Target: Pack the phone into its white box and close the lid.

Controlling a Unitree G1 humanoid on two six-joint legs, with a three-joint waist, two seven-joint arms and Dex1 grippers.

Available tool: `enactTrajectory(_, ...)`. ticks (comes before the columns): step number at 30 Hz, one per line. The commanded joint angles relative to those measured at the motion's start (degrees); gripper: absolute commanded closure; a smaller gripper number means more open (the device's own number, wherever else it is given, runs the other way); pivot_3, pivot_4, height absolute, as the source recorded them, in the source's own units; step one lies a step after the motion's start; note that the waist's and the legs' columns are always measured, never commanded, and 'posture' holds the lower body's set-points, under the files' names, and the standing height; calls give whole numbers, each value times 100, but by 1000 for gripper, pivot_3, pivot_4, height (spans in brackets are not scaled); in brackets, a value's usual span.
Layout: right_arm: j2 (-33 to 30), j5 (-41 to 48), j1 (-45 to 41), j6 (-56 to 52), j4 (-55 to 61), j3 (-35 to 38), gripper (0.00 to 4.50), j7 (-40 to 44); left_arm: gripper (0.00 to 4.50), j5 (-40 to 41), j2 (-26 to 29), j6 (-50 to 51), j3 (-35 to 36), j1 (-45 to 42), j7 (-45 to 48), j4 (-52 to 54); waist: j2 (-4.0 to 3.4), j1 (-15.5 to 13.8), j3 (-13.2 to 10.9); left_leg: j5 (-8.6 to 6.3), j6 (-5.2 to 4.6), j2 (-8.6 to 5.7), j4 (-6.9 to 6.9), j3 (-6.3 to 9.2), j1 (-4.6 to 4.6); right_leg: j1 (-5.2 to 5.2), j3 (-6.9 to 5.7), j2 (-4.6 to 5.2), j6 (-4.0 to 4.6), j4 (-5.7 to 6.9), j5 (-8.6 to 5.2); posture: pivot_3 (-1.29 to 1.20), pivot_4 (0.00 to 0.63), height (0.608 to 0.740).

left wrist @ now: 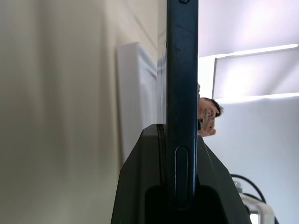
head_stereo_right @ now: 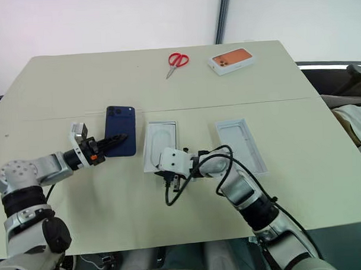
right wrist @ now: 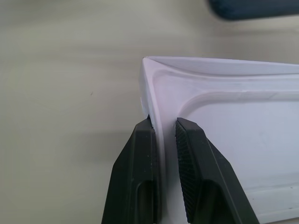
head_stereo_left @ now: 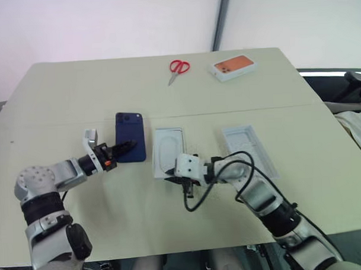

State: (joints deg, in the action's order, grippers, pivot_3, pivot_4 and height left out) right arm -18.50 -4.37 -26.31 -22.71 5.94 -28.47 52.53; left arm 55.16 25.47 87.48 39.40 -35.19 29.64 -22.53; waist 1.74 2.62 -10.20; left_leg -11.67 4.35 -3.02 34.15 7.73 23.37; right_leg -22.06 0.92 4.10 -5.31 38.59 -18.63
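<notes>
The right claw's (right wrist: pixel 162 125) fingertips are just visible past its own wrist block in the head views. The wrist view shows them: nearly shut, astride the thin rim at a near corner of the insert (head_stereo_left: pixel 169 148), one finger outside the wall and one inside. The insert is a white piece with an oblong recess. Whether it sits inside another box part cannot be made out.

The left wrist view shows the phone (head_stereo_left: pixel 130 134) edge-on only, its far end cut off at the frame. Part of a person (left wrist: pixel 208 119) shows past its edge. The phone is lifted off the table.

The phone is just left of the insert, apart from it, back up. Its long axis runs away from the robot, parallel to the insert, with the camera cluster at the far end. The left claw (head_stereo_left: pixel 126 146) clamps the phone's left long edge, fingers almost closed across its thickness.

Right of the insert, well apart, lies a white shell (head_stereo_left: pixel 249 149), open side up; box or lid cannot be told. Far beyond the insert lie red scissors (head_stereo_left: pixel 178 68) and an orange-phone box (head_stereo_left: pixel 233 67).
</notes>
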Motion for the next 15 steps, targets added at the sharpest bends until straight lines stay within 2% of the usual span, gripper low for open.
enactTrajectory(1,125,204,31,-408,-110,-129,3676,133,4500,300,1,197,273,-238,-155,200,0,-2,1,3,5,6,0,1,-2,1,0,-6,3,2,3,0,150,740)
enactTrajectory(3,156,371,38,-585,-60,-53,2866,203,4500,305,-34,233,272,-234,-212,263,-2,-6,1,4,7,21,-1,0,-10,3,3,-15,4,10,3,0,150,740)
enactTrajectory(6,-39,141,1,-431,-47,-191,1446,184,4500,298,-75,243,220,-111,-213,335,-1,-8,1,5,10,52,-1,-2,-6,-2,5,-44,14,10,9,0,150,740)
enactTrajectory(15,-103,356,-55,-538,89,-67,1446,210,4500,324,-208,342,229,-14,-287,522,-1,-24,1,10,19,63,-1,-5,-3,-8,6,-49,26,11,16,0,150,740)
